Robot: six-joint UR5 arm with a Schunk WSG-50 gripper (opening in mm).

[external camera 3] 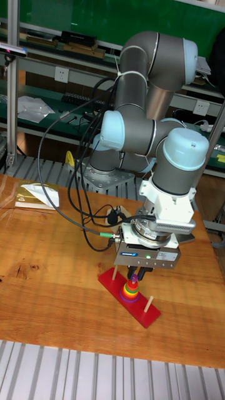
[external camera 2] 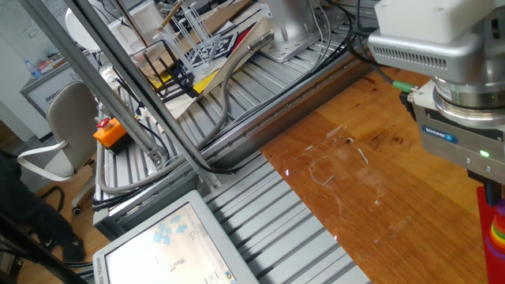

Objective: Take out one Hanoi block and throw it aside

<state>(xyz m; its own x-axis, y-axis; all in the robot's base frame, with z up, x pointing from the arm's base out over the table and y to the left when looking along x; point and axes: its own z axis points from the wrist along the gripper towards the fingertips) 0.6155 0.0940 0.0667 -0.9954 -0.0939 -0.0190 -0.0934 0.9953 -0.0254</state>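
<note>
Wood grain is filling the right half of the fixed view, where the table (external camera 2: 355, 189) is lying mostly bare. The arm's wrist is crowding the right edge, hiding the gripper's fingers below it; only a sliver of the red base (external camera 2: 489, 225) and rainbow rings (external camera 2: 498, 233) is showing.

In the tall fixed view, the gripper (external camera 3: 134, 273) is hanging directly over the ring stack (external camera 3: 130, 289) on the middle peg, near the table's front edge, probably lining up a straight lift. Whether its fingers are spread or closed I cannot tell. The Hanoi block (external camera 3: 132, 280) is sitting atop the stack, just beneath the fingertips.
</note>
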